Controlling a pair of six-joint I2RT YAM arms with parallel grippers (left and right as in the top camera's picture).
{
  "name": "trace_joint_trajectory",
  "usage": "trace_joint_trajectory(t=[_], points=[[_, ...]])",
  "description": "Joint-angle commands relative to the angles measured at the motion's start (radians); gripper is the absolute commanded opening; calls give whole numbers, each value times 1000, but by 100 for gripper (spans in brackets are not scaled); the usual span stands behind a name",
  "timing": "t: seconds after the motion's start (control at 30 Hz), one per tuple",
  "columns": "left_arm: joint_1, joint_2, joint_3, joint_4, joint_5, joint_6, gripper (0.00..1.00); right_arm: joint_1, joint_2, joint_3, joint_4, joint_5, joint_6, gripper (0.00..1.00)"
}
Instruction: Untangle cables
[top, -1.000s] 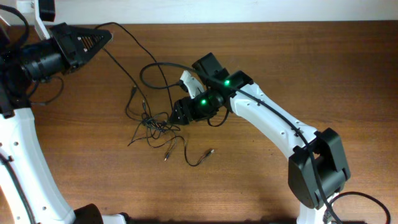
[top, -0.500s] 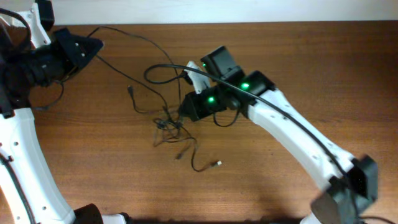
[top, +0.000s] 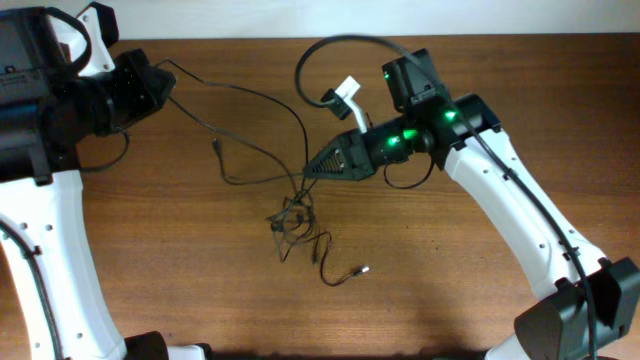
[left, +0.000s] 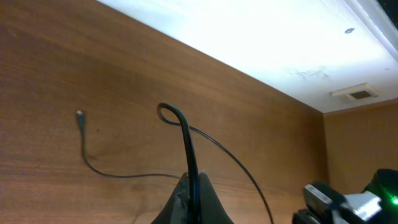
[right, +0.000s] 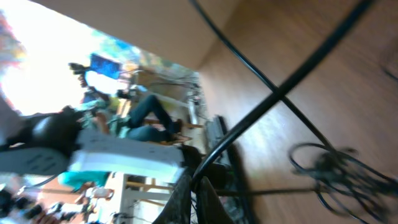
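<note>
Both pinched tight on knotted cables (top: 290, 215) — left hand (top: 158, 82) well apart from right hand (top: 318, 167).

We see the right gripper (top: 310, 171) has lifted away toward the far right, its white arm swinging with it. The left gripper (top: 163, 88) has lowered a little. Between them, the thin black cables (top: 290, 218) are still in a loose tangle, shifted rightward on the brown wooden table (top: 150, 260), with most strands still curved. The free silver-tipped plug end (top: 362, 269) has trailed rightward too.
</note>
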Motion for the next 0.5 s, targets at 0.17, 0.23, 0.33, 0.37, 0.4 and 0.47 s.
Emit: trace_joint_trajectory(t=[0.17, 0.23, 0.33, 0.37, 0.4, 0.47], points=[[-4, -5, 1, -13, -30, 32, 0, -36, 4, 2, -106, 661, 172, 4], [-4, -5, 1, -13, -30, 39, 0, -48, 3, 3, -124, 755, 214, 4], [-4, -5, 1, -12, -30, 39, 0, -77, 3, 62, -126, 297, 40, 4], [-4, -5, 1, -12, -30, 39, 0, -87, 3, 81, -127, 237, -11, 4], [-4, -5, 1, -13, -30, 39, 0, -100, 3, 97, -119, 242, -58, 4], [-4, -5, 1, -13, -30, 39, 0, -127, 4, 95, -104, 449, -40, 4]])
